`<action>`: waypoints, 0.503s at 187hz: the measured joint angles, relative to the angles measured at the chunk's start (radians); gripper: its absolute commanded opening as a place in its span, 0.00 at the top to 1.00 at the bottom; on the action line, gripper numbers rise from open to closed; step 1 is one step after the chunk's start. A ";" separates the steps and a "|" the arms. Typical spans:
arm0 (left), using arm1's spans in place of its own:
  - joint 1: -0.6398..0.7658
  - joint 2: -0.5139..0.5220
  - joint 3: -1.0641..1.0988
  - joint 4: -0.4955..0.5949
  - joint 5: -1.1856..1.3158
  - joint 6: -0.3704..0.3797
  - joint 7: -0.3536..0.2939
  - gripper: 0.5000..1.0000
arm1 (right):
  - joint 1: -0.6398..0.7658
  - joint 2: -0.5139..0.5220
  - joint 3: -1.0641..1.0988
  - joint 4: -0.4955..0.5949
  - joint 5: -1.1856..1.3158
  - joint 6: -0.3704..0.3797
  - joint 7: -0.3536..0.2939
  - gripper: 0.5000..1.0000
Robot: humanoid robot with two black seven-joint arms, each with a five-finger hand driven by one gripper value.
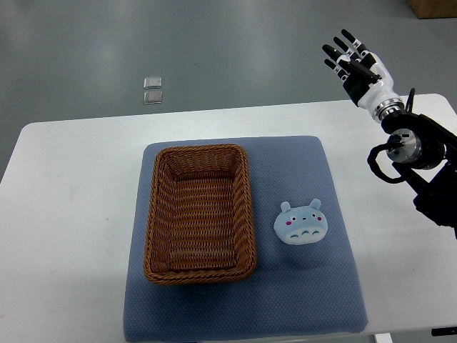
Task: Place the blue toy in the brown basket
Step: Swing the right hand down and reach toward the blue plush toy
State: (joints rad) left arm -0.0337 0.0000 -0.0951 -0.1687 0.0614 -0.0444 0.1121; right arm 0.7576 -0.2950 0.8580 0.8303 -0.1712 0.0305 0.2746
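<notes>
Grey floor surrounds a white table (64, 214). On it lies a blue mat (300, 300), carrying a brown basket (200, 214) on its left half. Right hand (357, 68) is raised beyond the table's far right corner, fingers spread, holding nothing. Blue toy (302, 223) lies flat on the mat, just beside the basket's right wall, well apart from the hand.

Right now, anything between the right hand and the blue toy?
No. In the top view, only bare blue mat and white table separate right hand from blue toy.
</notes>
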 measured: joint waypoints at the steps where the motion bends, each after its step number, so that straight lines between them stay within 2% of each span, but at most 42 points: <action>1: 0.000 0.000 0.000 0.000 0.000 0.000 0.000 0.00 | 0.000 -0.003 -0.003 0.004 0.000 -0.001 0.000 0.18; 43: 0.000 0.000 0.000 0.000 0.000 0.000 0.000 0.00 | 0.026 -0.170 -0.179 0.115 -0.120 0.019 0.000 0.18; 94: -0.007 0.000 0.000 0.000 0.000 0.000 0.000 0.00 | 0.147 -0.336 -0.392 0.240 -0.602 0.163 -0.006 0.18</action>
State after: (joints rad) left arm -0.0402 0.0000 -0.0950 -0.1687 0.0613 -0.0445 0.1120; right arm 0.9044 -0.6313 0.4662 1.0705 -0.7737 0.1939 0.2689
